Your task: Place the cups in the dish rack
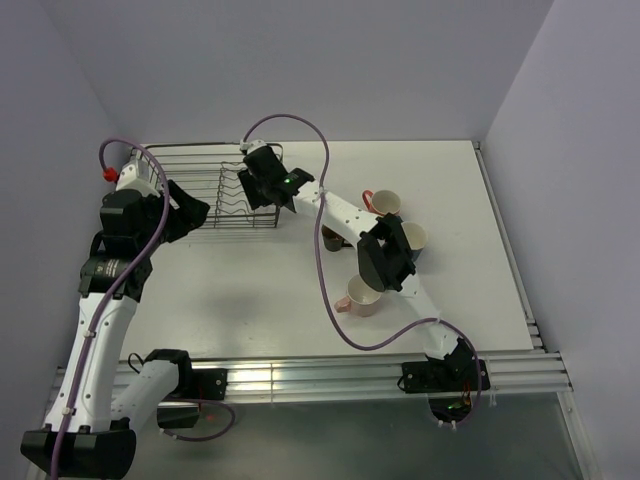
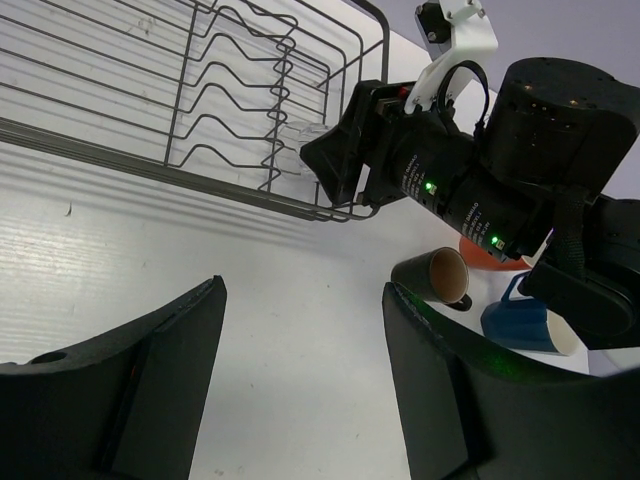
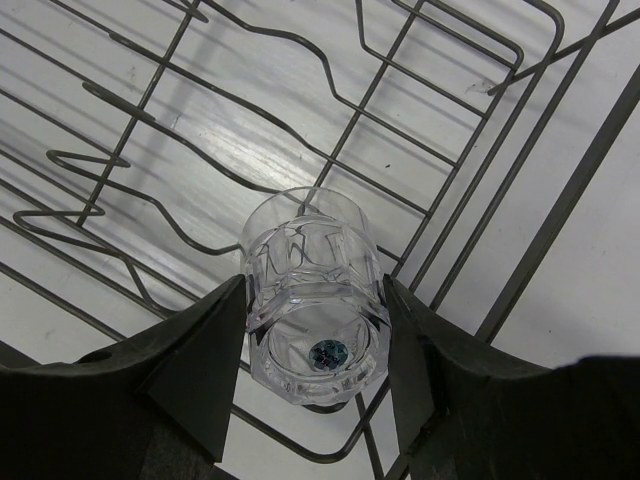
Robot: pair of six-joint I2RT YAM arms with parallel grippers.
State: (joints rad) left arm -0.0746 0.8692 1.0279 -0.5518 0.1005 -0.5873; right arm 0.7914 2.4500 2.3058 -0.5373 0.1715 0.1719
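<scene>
There are five cups. Four are handled mugs standing close together on the white table (image 1: 250, 300), centre right in the top view: one orange mug (image 1: 385, 203), one pink mug (image 1: 362, 298), one dark brown mug (image 2: 438, 273) and one blue mug (image 2: 520, 325). The fifth is a clear glass tumbler (image 3: 310, 240), clamped between the two fingers of the right gripper (image 3: 315, 300).

There is one dish rack (image 1: 200, 190), upper left of centre in the top view, with a single row of wavy plate dividers. The tumbler hangs inside its right end, over the floor wires near a corner. Whether it touches the wires I cannot tell.

The left gripper (image 2: 302, 300) sits high over bare table just in front of the rack's near rail, its fingers wide apart with nothing between them.

The right arm (image 1: 375, 255) stretches diagonally across the mugs, so in the top view the brown and blue ones are half hidden under it. A purple cable (image 1: 325, 290) loops along this arm, and another runs up the left arm (image 1: 100, 300).
</scene>
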